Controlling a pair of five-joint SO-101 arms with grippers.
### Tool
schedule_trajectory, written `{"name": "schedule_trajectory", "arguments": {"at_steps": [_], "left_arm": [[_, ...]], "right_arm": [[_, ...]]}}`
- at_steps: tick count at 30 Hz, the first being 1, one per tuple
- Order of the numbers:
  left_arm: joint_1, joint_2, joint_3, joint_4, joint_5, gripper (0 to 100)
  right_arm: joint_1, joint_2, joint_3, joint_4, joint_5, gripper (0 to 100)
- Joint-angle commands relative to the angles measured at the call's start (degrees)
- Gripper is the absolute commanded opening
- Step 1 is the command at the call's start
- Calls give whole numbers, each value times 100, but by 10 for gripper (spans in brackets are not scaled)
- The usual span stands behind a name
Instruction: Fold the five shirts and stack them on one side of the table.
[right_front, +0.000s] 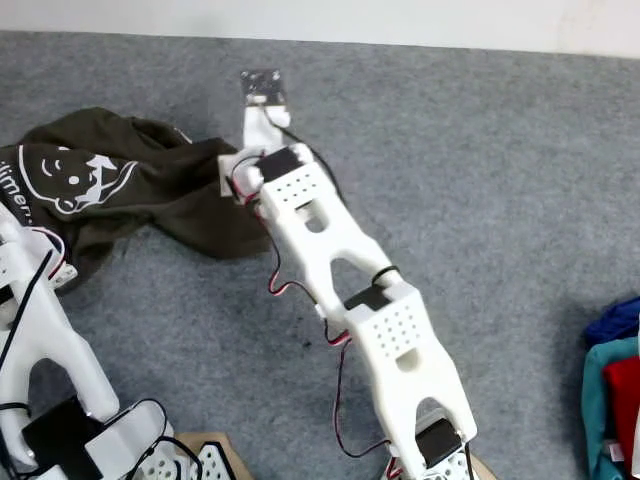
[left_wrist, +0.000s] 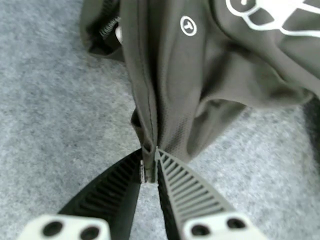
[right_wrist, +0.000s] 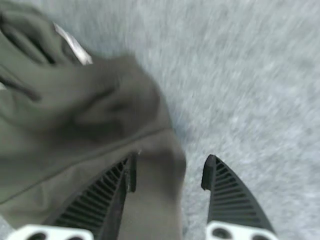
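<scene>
Fingers of the left gripper (left_wrist: 150, 169) are pressed together on a seam edge of one dark olive shirt (right_front: 150, 195), which lies crumpled at the far left of the grey table (right_front: 480, 180). Its white print shows a cartoon face and a small circled mark; the lettering is cut off. Right gripper (right_wrist: 170, 167) fingers are spread around the shirt's right edge. Three garments are piled at the near right edge: blue garment (right_front: 615, 322), teal garment (right_front: 597, 400), red garment (right_front: 622, 395).
</scene>
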Motion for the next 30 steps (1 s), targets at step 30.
{"name": "schedule_trajectory", "arguments": {"at_steps": [30], "left_arm": [[576,-857,-664,-756,677,7]], "right_arm": [[1288,760,-4760,4426,598,6]]}}
